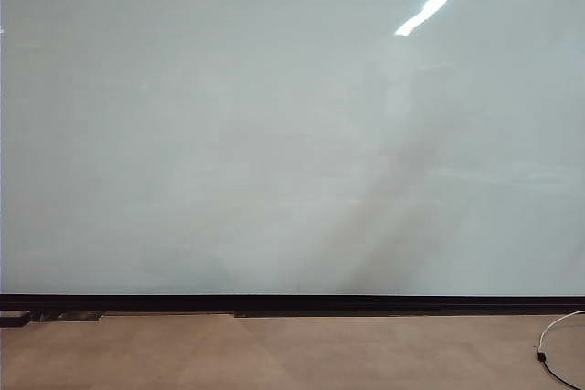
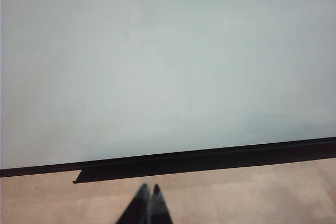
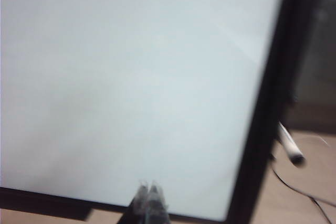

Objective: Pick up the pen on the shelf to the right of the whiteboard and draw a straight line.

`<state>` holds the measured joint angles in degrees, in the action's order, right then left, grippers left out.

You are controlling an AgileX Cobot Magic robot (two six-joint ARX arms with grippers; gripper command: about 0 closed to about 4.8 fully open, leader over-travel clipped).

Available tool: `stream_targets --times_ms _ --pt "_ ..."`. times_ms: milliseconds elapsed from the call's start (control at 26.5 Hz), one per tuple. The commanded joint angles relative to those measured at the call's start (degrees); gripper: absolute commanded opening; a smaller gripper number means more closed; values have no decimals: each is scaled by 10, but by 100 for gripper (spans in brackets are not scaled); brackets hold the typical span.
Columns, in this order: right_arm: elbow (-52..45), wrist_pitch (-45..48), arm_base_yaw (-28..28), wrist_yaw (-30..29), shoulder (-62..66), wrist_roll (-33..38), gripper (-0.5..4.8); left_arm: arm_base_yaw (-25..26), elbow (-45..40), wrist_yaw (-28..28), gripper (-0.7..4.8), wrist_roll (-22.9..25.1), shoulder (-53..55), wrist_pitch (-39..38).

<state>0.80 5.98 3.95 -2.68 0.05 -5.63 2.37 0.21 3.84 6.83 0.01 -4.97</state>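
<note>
Whiteboard [image 1: 274, 134] walls off the upper frame; bare table top below lies open, a cable [image 1: 548, 349] at lower right.

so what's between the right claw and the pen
In the right wrist view, the whiteboard's black side frame stands between the shut right claw and the pen, which pokes out beyond it.

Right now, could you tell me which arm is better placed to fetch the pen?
The right. Only its wrist view shows the pen, just past the whiteboard edge, with the right gripper shut. The left gripper, also shut, sees only board and table top.
</note>
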Motion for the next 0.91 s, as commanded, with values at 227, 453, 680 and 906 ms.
stream_targets --times_ms 227,453,680,906 --pt "175 -8 -83 46 98 -25 186 0 2 0 -5 0 0 7" --pt "206 108 -280 -184 282 10 283 0 2 0 -5 0 0 7" --pt "210 354 -436 -404 588 52 389 0 2 0 -5 0 0 7" --pt "212 519 -375 -398 793 1 415 0 2 0 -5 0 0 8"
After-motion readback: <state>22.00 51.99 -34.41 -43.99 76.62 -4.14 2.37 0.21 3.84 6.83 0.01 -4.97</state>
